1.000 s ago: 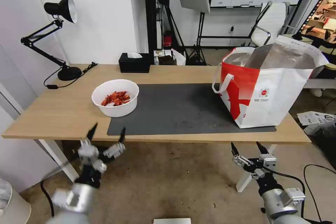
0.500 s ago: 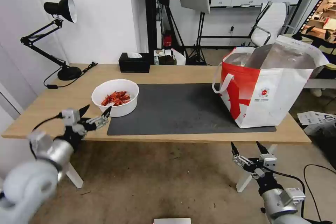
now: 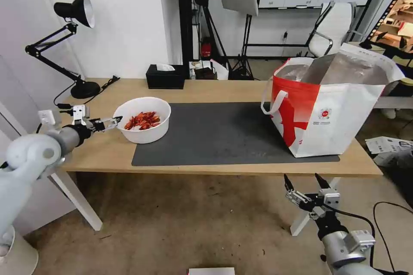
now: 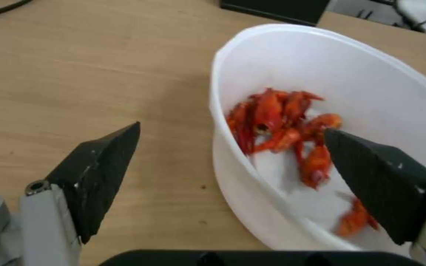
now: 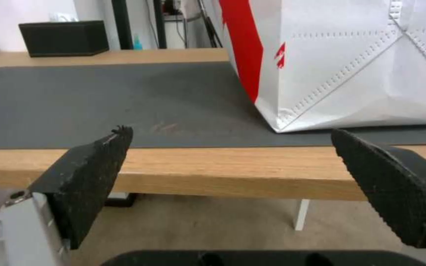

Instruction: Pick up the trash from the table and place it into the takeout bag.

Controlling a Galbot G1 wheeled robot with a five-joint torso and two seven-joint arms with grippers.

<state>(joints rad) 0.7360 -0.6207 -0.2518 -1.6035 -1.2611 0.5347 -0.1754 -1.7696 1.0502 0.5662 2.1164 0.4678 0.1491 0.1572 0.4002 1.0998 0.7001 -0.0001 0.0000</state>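
Right gripper (image 3: 304, 182): parked below the table's near edge at about 5 o'clock in the head view, black fingers spread wide, holding nothing; in its wrist view the table edge lies just ahead of it.
Left gripper (image 3: 103, 123): over the tabletop at about 9 o'clock in the head view, reaching in from the left, fingers parted wide and empty; its tips sit right at the bowl's left rim.
Table (image 3: 232, 89): a long light-wood tabletop on white legs carrying a dark grey rectangular mat (image 3: 223, 133).
Task's thing: the round white plastic bowl of red shells (image 3: 142, 119) stands upright on the wood at the mat's left end, its right side over the mat's edge.
Key relation: the bowl lies toward 3 o'clock from the left gripper. In the left wrist view the near wall passes between the two fingers, one fingertip (image 4: 102, 162) outside over bare wood and the other fingertip (image 4: 371, 170) over the shells inside. No contact with the rim can be confirmed.
Long axis: none, the bowl being round; the rim is the likely hold.
Nearer arm: the left, by far.
Takeout bag (image 3: 327, 107): a large white and red tote with silver foil lining stands open on the mat's right end, toward 3 o'clock from the bowl and well apart from it.
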